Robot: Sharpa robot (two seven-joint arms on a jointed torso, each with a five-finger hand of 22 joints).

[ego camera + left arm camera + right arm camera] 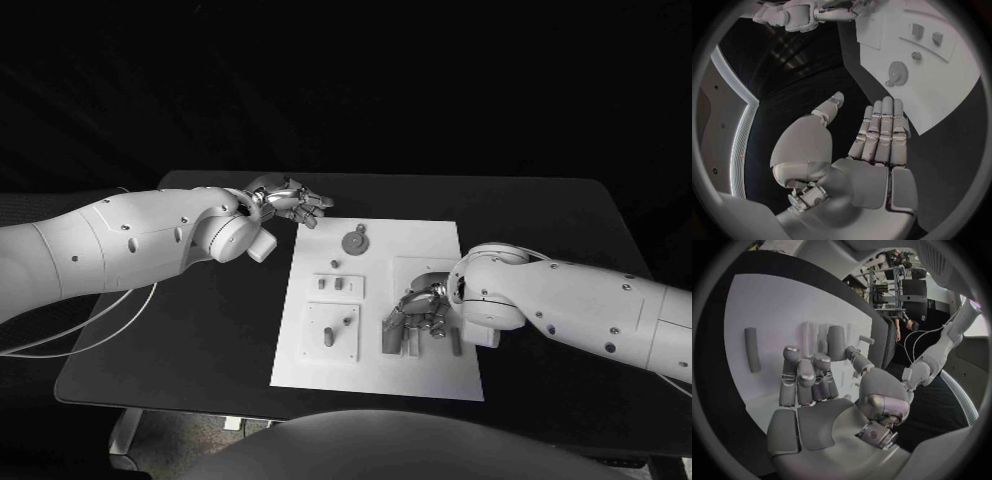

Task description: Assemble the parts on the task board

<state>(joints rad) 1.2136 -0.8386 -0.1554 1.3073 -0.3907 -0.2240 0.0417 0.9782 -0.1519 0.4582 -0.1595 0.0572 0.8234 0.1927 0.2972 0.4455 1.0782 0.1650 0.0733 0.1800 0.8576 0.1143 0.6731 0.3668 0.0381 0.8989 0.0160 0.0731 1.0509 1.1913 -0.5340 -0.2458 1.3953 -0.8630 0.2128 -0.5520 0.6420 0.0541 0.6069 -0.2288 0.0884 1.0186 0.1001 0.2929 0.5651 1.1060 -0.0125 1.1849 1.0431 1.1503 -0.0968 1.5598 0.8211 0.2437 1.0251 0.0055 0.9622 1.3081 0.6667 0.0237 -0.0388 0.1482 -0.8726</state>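
White board: I see the task board (433, 240) mid black desk (188, 340), grey parts (329, 335) lying on it.
Left robot hand (293, 200): fingers straight, holding nothing, off the board's far-left corner.
Right robot hand (418, 310): fingers curled over a cylinder (836, 342); grip I can't tell.
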